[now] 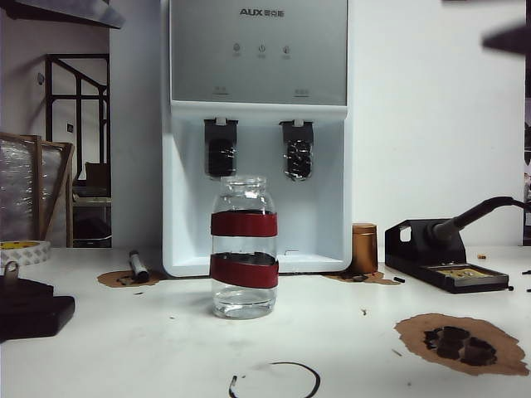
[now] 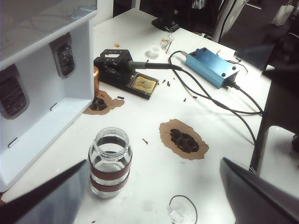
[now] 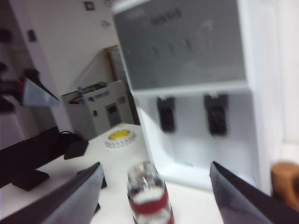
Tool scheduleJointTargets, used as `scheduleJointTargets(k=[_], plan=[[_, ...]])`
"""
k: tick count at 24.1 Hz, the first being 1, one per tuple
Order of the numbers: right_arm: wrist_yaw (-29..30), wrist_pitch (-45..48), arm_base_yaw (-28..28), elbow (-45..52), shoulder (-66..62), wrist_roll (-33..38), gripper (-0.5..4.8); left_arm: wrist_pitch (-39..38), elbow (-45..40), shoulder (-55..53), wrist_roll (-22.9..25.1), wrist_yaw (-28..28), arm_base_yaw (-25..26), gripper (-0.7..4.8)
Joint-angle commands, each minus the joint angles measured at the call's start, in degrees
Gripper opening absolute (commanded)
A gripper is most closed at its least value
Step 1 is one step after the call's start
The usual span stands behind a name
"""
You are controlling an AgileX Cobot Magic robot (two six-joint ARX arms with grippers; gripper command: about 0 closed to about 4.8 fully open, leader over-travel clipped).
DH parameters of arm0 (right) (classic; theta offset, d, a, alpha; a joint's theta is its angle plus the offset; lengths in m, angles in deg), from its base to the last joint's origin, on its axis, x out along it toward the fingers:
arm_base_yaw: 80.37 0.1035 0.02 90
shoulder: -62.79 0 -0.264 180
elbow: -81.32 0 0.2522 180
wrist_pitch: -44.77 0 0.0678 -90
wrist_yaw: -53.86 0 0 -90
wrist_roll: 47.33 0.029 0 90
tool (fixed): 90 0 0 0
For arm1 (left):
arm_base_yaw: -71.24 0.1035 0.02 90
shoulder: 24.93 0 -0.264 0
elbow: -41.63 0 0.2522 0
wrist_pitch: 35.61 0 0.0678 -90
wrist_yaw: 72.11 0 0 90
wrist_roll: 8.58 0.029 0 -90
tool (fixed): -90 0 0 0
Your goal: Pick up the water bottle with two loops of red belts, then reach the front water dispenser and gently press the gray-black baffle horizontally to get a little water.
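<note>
Inspecting the white table (image 1: 348,348), we find the clear glass wide-mouthed water bottle (image 1: 244,247) with two dark red bands standing upright in front of the large white water dispenser (image 1: 257,137) with a silver-gray upper panel marked "AUX". We note a shallow layer of clear water (image 1: 243,303) at the bottom of the bottle. Two gray-black baffles (image 1: 221,148) hang side by side in the dispenser's recessed bay, above and behind the bottle's mouth; the bottle is apart from both.

We record the left gripper (image 2: 154,200) with its dark fingers (image 2: 254,193) spread wide and holding nothing; the bottle stands well away from the fingers, and they do not touch. We record the right gripper (image 3: 156,198) likewise wide open and empty, facing the dispenser, with the bottle seen between its fingers (image 3: 243,198) in a blurred wrist view. In the exterior view neither gripper can be picked out near the bottle.

We also list a small copper-brown cylinder (image 1: 364,248) just beside the dispenser's right side, a black soldering iron stand (image 1: 444,259) further right, a blue metal box (image 2: 211,66) with cables, a roll of tape (image 1: 23,251) at the left, a black marker (image 1: 138,265), and several brown scorch marks (image 1: 460,342) on the tabletop.
</note>
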Motion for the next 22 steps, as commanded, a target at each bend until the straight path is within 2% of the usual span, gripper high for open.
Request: scheduleJointTargets(k=[1,4,8,15,22], plan=[[2.08,2.95,0.13,-4.07,-9.22,-3.17,3.77,0.33,0.31,-0.13,-0.24,-0.48,0.02,4.79],[3.21,12.20,0.13,-5.29,-25.83,-4.13,3.82,0.31,0.31,-0.13,-0.22,-0.48,0.13,4.79],[4.13,19.96,0.33,-5.29,-37.64,-4.87,3.82,0.31,0.31,-0.13,0.26,-0.42,0.13,4.79],[4.17,31.95,2.56,-3.93,-48.30,-4.83,3.82,0.35,0.31,-0.13,0.46,0.00,0.17,4.79],[2.97,39.45,7.08,0.11,-51.76,-6.99,3.82,0.37,0.31,-0.13,0.90,0.17,0.17,4.79]])
